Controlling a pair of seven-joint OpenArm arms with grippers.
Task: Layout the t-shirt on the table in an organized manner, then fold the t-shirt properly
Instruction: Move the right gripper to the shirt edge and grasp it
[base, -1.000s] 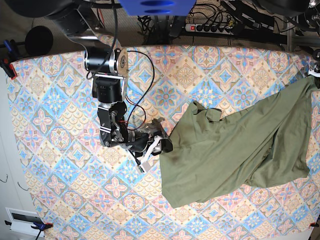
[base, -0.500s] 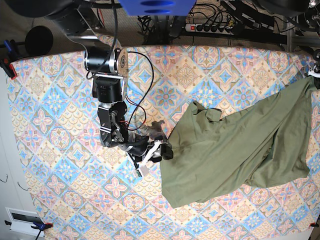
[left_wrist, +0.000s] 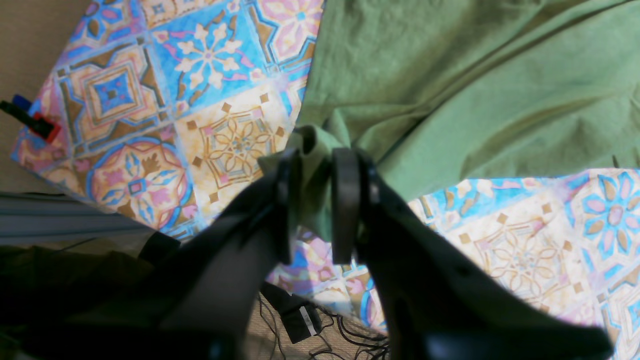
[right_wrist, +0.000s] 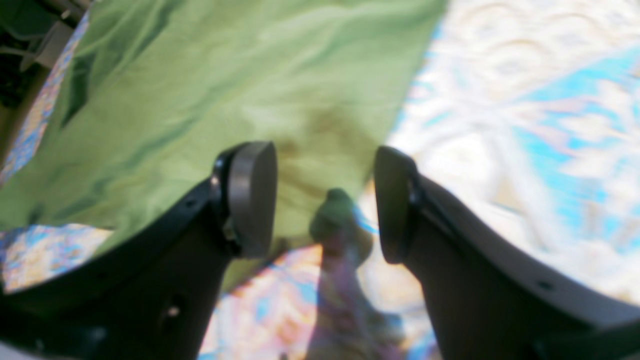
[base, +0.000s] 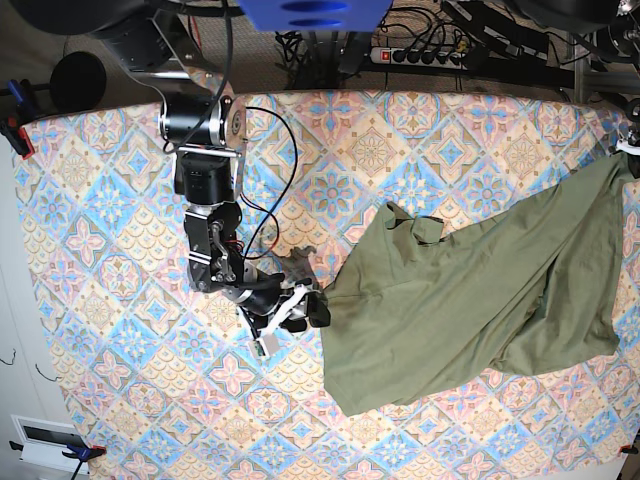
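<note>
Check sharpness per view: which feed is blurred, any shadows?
Right wrist view: motion-blurred, tile-print table smeared, open right gripper sharp, dark shadow on olive-green cotton t-shirt. Left wrist view: sharper, left gripper clamping a shirt fold. Base view: evenly lit, crisp.

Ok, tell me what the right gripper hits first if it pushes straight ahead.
Probably the t-shirt: the open right gripper points at its near edge, which lies on the table. Blur leaves depth unclear.
</note>
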